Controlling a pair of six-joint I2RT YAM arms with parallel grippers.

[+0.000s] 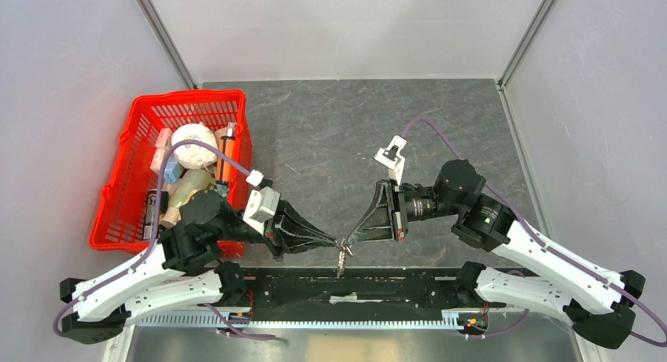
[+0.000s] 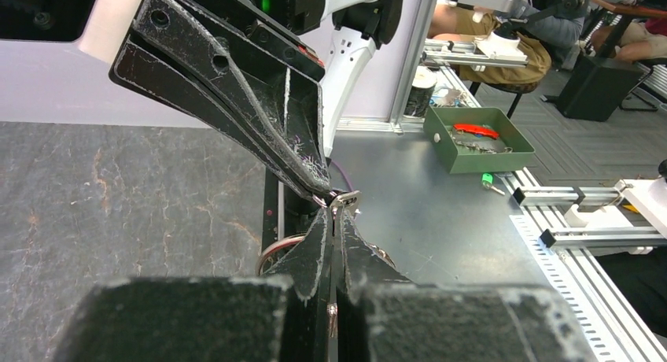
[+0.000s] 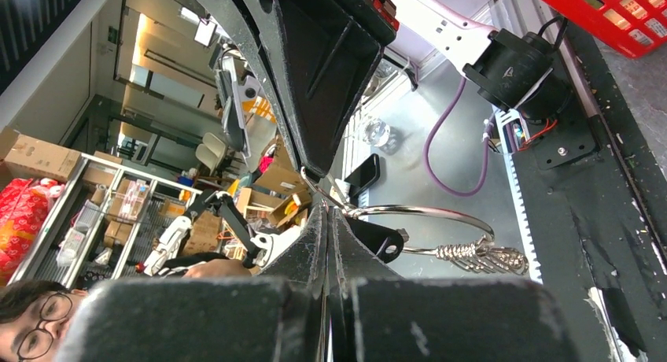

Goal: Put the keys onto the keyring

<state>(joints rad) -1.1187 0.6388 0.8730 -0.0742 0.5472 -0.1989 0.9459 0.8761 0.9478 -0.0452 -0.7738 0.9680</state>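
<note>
My left gripper (image 1: 337, 241) and right gripper (image 1: 351, 238) meet tip to tip above the table's near edge. In the left wrist view the left gripper (image 2: 337, 214) is shut on a small silvery key (image 2: 344, 197), whose blade shows between the fingers. In the right wrist view the right gripper (image 3: 329, 214) is shut at the end of the thin wire keyring (image 3: 429, 212). A black-headed key (image 3: 381, 240) and a silvery wound piece (image 3: 481, 256) hang by the ring. The ring's arc also shows in the left wrist view (image 2: 273, 252). The silvery piece dangles below the tips in the top view (image 1: 341, 261).
A red basket (image 1: 126, 181) full of items stands at the left, beside the left arm. A black rail (image 1: 393, 287) runs along the near edge under the grippers. Grey stone-patterned table (image 1: 330, 134) lies behind the arms. A green tray (image 2: 480, 145) sits off the table.
</note>
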